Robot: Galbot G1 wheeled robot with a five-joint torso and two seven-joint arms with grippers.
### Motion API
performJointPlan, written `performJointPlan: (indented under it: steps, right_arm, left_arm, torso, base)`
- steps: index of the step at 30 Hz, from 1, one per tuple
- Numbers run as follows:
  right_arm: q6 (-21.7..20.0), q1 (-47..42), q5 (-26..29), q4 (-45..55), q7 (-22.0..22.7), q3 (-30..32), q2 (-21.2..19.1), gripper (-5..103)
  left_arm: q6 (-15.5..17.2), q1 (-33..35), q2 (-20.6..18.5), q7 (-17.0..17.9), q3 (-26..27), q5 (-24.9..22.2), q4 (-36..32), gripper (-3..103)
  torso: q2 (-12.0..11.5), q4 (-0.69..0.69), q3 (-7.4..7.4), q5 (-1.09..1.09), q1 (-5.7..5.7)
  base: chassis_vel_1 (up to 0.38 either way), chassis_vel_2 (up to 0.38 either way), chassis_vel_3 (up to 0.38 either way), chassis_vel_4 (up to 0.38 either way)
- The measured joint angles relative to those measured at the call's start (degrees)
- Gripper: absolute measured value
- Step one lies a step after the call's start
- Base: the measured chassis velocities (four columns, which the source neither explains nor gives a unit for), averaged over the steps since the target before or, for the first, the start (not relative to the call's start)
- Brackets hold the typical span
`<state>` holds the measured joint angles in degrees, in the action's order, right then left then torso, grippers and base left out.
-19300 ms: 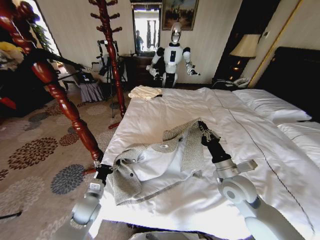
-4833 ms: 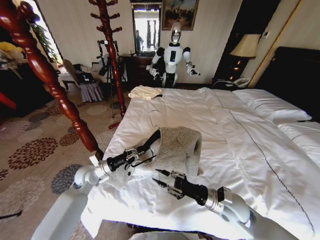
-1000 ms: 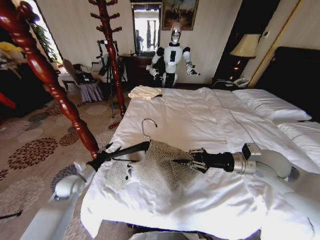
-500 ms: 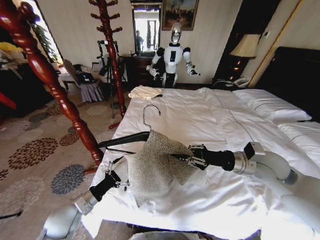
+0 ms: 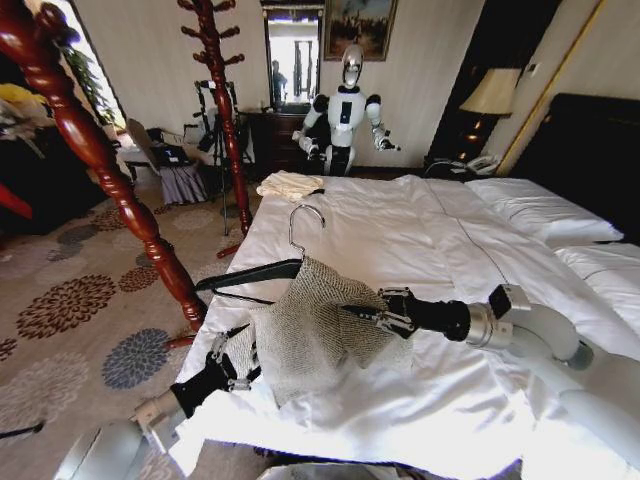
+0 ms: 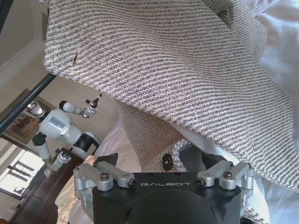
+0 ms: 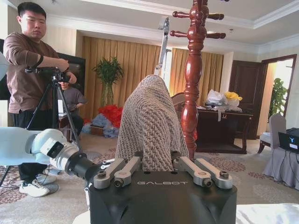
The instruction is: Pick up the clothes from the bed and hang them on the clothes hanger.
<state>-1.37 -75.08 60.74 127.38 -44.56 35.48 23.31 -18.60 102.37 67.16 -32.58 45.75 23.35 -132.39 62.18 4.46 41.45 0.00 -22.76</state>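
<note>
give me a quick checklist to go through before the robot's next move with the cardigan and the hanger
1. Right hand gripping the grey-beige coarse-knit cardigan: ok, the right wrist view shows the fingers closed on the knit.
2. Left hand on the cardigan's lower edge: not ok; it is at the hem, but the gripper is open.
3. Cardigan draped over the slim black shoulder-shaped hanger: partly ok; one end is covered, the other black arm sticks out bare.
4. Silver wire hook free and upright: ok.
5. Cardigan lifted off the white-duvet bed: not ok, its lower part looks to be resting on the duvet.
6. Path to the reddish-brown turned-wood coat stand: cannot tell.
</note>
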Motion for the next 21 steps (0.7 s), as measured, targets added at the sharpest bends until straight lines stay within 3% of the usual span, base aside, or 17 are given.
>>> performJointPlan:
  steps: [9,13,14,17,20,21]
  right_arm:
    - [0.0,-0.4,0.0,0.2,0.6,-0.1,0.1,20]
    - [0.0,-1.1,0.0,0.3,0.8,-0.1,0.3,20]
    - [0.0,-1.3,-0.1,0.3,0.8,-0.1,0.3,20]
    - [0.0,-1.4,-0.2,0.3,0.9,-0.1,0.3,20]
    - [-0.1,-1.4,-0.1,0.3,1.2,-0.1,0.1,20]
    - [-0.1,-1.4,-0.1,0.3,1.2,-0.1,0.1,20]
  left_arm:
    - [1.9,-3.6,-0.1,4.2,-4.7,5.4,3.2,100]
    - [2.4,-5.7,2.2,6.7,-8.2,7.4,4.5,97]
    - [2.3,-6.2,3.6,7.0,-9.8,8.6,5.0,87]
    - [1.9,-6.7,5.2,7.0,-11.8,10.5,5.4,81]
    - [0.6,-8.3,7.4,6.9,-13.9,16.1,6.1,65]
    - [0.6,-8.3,7.4,6.9,-13.9,16.1,6.1,65]
  torso:
    - [0.0,0.01,0.00,0.01,0.00]
    - [0.0,0.01,0.00,0.00,0.00]
    - [0.0,0.01,0.00,0.01,0.00]
    - [0.0,0.00,0.00,0.01,0.00]
    - [0.0,0.00,0.00,0.01,0.00]
    - [0.0,0.00,0.00,0.01,0.00]
  base:
    - [0.000,0.000,0.000,0.000]
    - [0.000,0.000,0.000,0.000]
    - [0.000,0.000,0.000,0.000]
    - [0.000,0.000,0.000,0.000]
    - [0.000,0.000,0.000,0.000]
    - [0.000,0.000,0.000,0.000]
